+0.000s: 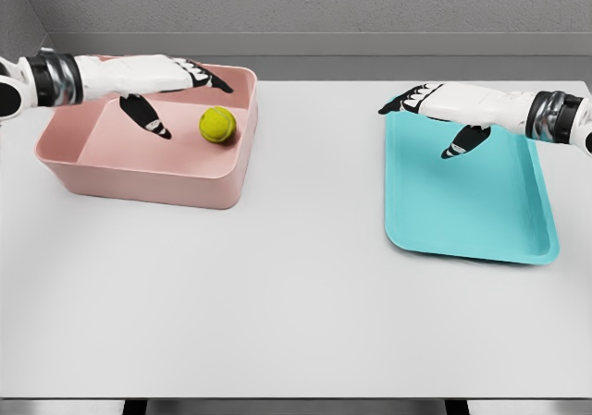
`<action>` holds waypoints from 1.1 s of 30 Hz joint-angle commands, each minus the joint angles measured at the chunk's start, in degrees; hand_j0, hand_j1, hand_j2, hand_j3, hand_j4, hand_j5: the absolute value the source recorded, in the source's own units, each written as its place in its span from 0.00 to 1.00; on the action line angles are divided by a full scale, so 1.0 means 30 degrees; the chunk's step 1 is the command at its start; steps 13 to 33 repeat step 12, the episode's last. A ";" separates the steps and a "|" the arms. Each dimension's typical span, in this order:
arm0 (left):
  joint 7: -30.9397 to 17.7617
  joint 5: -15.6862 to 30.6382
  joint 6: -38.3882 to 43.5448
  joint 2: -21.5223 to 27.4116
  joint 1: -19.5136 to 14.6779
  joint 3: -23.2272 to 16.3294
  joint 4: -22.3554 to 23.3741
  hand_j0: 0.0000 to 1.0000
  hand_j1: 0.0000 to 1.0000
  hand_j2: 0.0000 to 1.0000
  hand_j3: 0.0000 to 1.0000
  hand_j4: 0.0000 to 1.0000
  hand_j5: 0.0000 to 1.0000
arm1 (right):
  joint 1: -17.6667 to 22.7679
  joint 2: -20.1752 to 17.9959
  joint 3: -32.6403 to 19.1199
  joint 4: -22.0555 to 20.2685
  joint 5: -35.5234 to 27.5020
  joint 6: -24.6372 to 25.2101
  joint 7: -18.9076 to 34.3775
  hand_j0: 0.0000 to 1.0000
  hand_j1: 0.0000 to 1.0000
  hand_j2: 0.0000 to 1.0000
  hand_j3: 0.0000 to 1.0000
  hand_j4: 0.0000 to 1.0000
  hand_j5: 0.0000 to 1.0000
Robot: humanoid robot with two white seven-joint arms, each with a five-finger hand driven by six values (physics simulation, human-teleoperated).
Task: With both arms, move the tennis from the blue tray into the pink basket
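Head view: we see tennis ball [217, 124] inside pink basket [139, 179]; left hand [153, 78] above it, right hand [453, 110] over blue tray [462, 221], both with fingers loosely spread, empty.

The basket [148, 179] sits on the table [296, 323] at far left, with the tennis ball [217, 124] inside its right part. The tray [462, 221] lies well apart at far right.

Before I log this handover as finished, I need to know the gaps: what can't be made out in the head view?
- Pink basket: its far rim and back left floor are hidden by the left hand and forearm.
- Blue tray: its far edge is hidden by the right hand.
- Tennis ball: its contact with the basket floor is too small to confirm.
- Both arms: cut off above the wrists by the picture's side edges.
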 commanded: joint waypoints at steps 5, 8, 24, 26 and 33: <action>0.0010 0.3310 0.0061 0.3528 0.0850 0.0178 -0.4769 1.00 1.00 1.00 1.00 1.00 1.00 | 0.0000 -0.0015 -0.0024 -0.0026 -0.0101 0.0040 -0.0009 1.00 1.00 1.00 1.00 1.00 1.00; 0.0010 0.3604 0.0061 0.4319 0.1495 0.0178 -0.5824 1.00 1.00 1.00 1.00 1.00 1.00 | 0.0000 -0.0044 0.0006 -0.0026 -0.0130 0.0040 -0.0009 1.00 1.00 1.00 1.00 1.00 1.00; 0.0010 0.3955 0.0061 0.5082 0.2578 0.0207 -0.7201 1.00 1.00 1.00 1.00 1.00 1.00 | 0.0000 -0.0015 -0.0023 -0.0026 -0.0130 0.0040 -0.0009 1.00 1.00 1.00 1.00 1.00 1.00; 0.0010 0.3955 0.0061 0.5082 0.2578 0.0207 -0.7201 1.00 1.00 1.00 1.00 1.00 1.00 | 0.0000 -0.0015 -0.0023 -0.0026 -0.0130 0.0040 -0.0009 1.00 1.00 1.00 1.00 1.00 1.00; 0.0010 0.3955 0.0061 0.5082 0.2578 0.0207 -0.7201 1.00 1.00 1.00 1.00 1.00 1.00 | 0.0000 -0.0015 -0.0023 -0.0026 -0.0130 0.0040 -0.0009 1.00 1.00 1.00 1.00 1.00 1.00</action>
